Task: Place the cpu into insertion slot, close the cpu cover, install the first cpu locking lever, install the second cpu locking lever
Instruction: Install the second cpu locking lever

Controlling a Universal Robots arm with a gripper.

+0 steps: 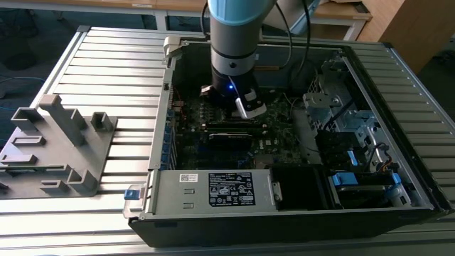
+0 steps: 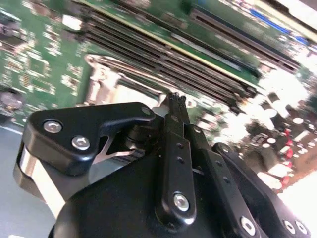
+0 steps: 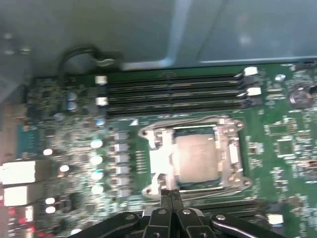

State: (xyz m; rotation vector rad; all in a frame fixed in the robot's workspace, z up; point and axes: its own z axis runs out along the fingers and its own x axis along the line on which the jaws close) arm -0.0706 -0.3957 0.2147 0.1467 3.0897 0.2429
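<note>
In the first wrist view the cpu (image 3: pixel 198 158), a dull silver square, lies in the insertion slot (image 3: pixel 233 153). The silver cpu cover (image 3: pixel 161 161) appears to lie flat around it, its window showing the chip. Thin metal levers run along two edges of the socket; whether they are latched I cannot tell. My gripper (image 3: pixel 171 194) is shut with nothing between its fingers, its tips just off the socket's edge. The second wrist view shows the gripper (image 2: pixel 176 97) with its black fingers together above the socket's corner (image 2: pixel 111 82). In the exterior view the gripper (image 1: pixel 245 113) hangs low inside the computer case, over the motherboard (image 1: pixel 213 154).
Long black memory slots (image 3: pixel 173 91) run beside the socket. The case walls (image 1: pixel 167 106) enclose the arm. A power supply box (image 1: pixel 213 189) is at the front, a drive cage (image 1: pixel 334 106) with cables on the exterior view's right. A grey fixture (image 1: pixel 57 144) stands outside on the slatted table.
</note>
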